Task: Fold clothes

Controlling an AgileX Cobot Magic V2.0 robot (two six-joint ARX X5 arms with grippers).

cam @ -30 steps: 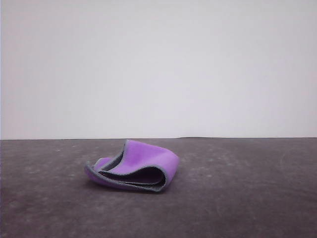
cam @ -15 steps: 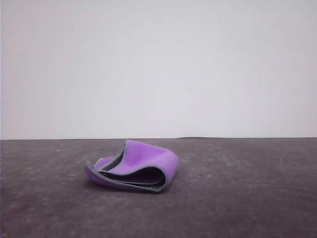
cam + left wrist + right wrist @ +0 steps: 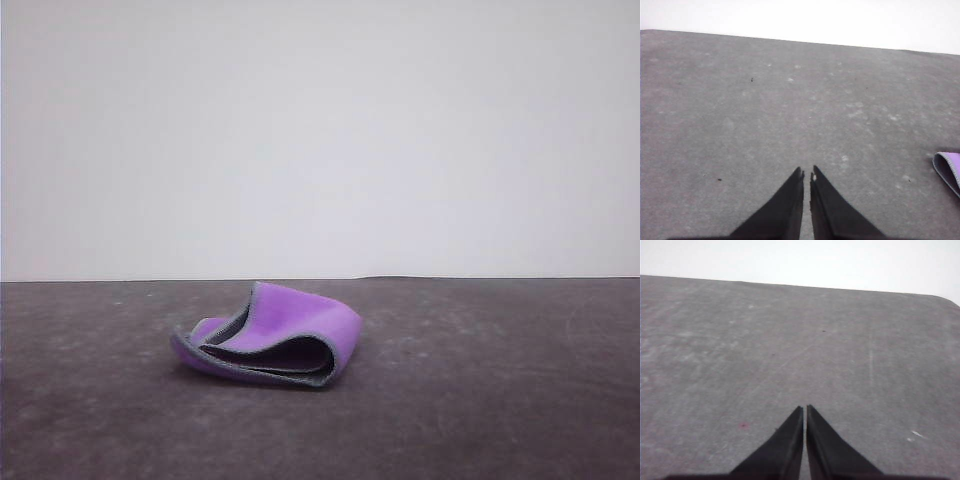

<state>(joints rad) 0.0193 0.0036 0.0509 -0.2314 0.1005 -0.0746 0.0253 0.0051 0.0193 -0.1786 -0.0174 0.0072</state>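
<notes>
Front view first: dark grey counter (image 3: 520, 400), scuffed and speckled with pale marks, running back to a plain white wall (image 3: 320, 130). Left of centre on it sits the cloth (image 3: 270, 335), loosely doubled over, purple face outward, dark grey inside the fold, grey stitched edging curling along the open side. No hand or arm touches it.

Over to the left wrist view: the left gripper (image 3: 807, 175) hangs above bare counter, its black jaws pressed almost together, only a hairline slit between the tips, nothing caught in them. At the frame's edge a corner of the cloth (image 3: 949, 170) peeks in, purple with grey edging, well apart from the tips.

Right wrist view now: the right gripper (image 3: 804, 409) is in the same pose, jaws closed to a thin line, holding nothing, over scratched grey counter with a small reddish spot (image 3: 744, 425) beside it. The counter's rounded far corner shows against the white.

No writing or labels can be read anywhere.
</notes>
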